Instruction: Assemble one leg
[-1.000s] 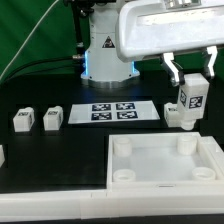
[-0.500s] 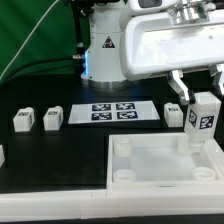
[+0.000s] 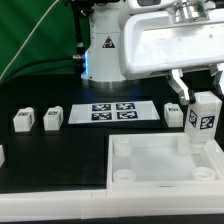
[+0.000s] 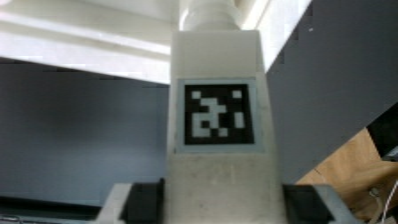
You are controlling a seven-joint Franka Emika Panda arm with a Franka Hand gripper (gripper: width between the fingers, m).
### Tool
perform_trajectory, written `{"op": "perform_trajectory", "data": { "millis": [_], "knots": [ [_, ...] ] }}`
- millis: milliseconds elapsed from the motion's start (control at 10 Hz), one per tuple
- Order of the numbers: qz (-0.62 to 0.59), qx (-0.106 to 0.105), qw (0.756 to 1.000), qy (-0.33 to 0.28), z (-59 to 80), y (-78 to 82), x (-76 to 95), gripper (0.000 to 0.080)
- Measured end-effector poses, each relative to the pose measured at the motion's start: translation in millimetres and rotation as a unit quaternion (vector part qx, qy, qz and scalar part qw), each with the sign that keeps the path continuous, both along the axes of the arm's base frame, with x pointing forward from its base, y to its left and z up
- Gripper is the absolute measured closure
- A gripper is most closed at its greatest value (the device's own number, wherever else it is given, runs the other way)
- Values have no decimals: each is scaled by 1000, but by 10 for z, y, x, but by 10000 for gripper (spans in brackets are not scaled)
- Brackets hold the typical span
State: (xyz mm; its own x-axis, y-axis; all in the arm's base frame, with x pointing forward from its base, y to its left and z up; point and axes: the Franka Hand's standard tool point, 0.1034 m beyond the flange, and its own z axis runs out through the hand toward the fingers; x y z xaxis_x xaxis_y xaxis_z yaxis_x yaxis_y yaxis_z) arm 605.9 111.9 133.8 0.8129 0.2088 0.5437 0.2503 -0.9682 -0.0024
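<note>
One leg, clamped upright in our gripper, hangs over the tray's near socket on the exterior view's right; next we should press it straight down.

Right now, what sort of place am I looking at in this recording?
Most likely a robotics lab bench: a black table with a fixed marker board, tagged white furniture parts such as the leg held by the robot arm, and a green backdrop.
</note>
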Motion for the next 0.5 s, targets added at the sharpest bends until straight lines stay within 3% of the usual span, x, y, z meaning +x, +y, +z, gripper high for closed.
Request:
{"op": "perform_trajectory", "data": {
  "millis": [300,500],
  "knots": [
    [-3,3,1000,-6,-18,-14,191,508],
    [-5,3,1000,-2,-109,-35,177,508]
  ]
}}
